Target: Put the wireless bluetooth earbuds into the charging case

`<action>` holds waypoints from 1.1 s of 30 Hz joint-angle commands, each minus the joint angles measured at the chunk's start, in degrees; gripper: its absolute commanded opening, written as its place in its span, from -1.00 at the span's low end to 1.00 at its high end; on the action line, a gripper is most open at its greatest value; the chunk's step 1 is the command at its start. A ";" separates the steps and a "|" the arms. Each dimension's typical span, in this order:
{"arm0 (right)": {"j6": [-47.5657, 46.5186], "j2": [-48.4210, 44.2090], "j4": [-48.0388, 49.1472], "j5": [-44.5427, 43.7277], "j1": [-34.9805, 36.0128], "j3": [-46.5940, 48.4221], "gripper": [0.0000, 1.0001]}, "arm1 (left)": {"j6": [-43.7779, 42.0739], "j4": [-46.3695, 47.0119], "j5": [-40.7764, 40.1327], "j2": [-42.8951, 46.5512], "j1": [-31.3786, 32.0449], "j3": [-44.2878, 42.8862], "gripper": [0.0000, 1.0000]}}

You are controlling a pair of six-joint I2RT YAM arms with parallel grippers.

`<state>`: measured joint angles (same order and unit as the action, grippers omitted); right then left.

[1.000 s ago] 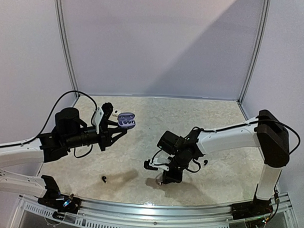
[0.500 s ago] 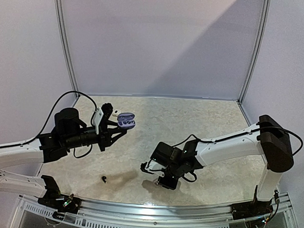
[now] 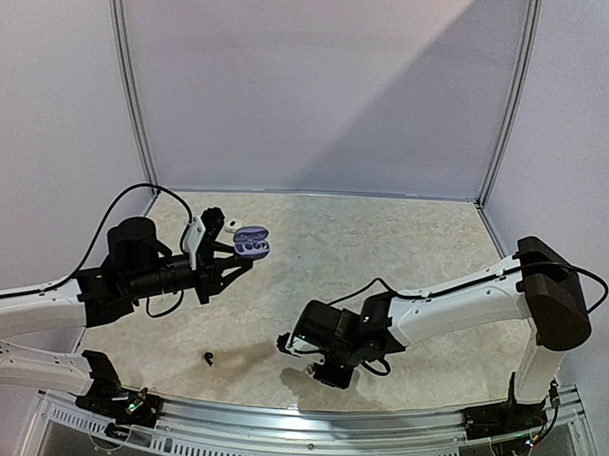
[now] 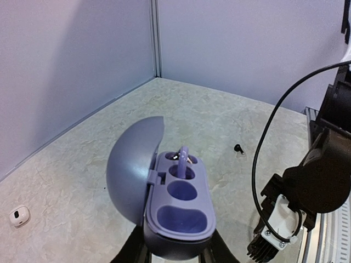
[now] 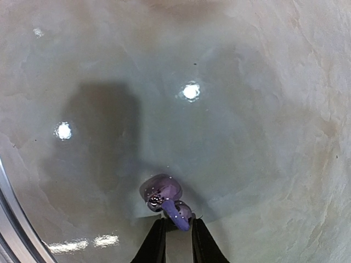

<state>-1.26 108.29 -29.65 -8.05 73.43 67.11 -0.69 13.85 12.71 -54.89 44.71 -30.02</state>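
A: Why was the open lavender plastic charging case (image 4: pixel 181 203) up in the air?

B: The left gripper (image 4: pixel 175 255) had its jaws clamped on the case's base. It held the case above the pale marbled table (image 4: pixel 230 104) with the domed lid swung back and the slots facing up, presumably to offer them to the other arm. One lavender earbud (image 4: pixel 183 156) stood stem-up in the far slot; the nearer slot looked empty.

A: And the right gripper (image 5: pixel 177 226)?

B: It was low over the table near the front edge, well apart from the case. Its jaws were close together, but not yet gripping a glossy purple stemmed earbud (image 5: pixel 162 192). Whether the bulb touched the surface could not be told.

A: Anything else around?

B: A tiny black stemmed earbud (image 4: pixel 238 148) lay on the table near the front edge, left of the right gripper, and a small white object (image 4: pixel 19 216) lay by the left wall. Neither blocked a path to the case. The right arm's black cable (image 4: pixel 269 137) looped nearby, probably the only thing worth minding on the approach.
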 commanded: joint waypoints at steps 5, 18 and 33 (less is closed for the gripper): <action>0.99 1.53 -0.07 -5.02 0.52 1.03 -0.59 | -0.38 0.32 0.54 1.77 -0.68 1.45 -1.00; -1.68 -0.09 0.00 -4.26 1.31 -0.12 -0.46 | -0.75 0.39 0.56 1.91 -0.68 1.72 -1.00; -12.89 -7.85 6.43 0.44 0.76 -7.96 -0.07 | -1.05 0.14 0.53 1.76 -0.68 1.57 -1.00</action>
<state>-8.80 105.23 -26.59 -10.63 74.00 62.92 -0.91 13.87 12.86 -53.84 44.71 -29.08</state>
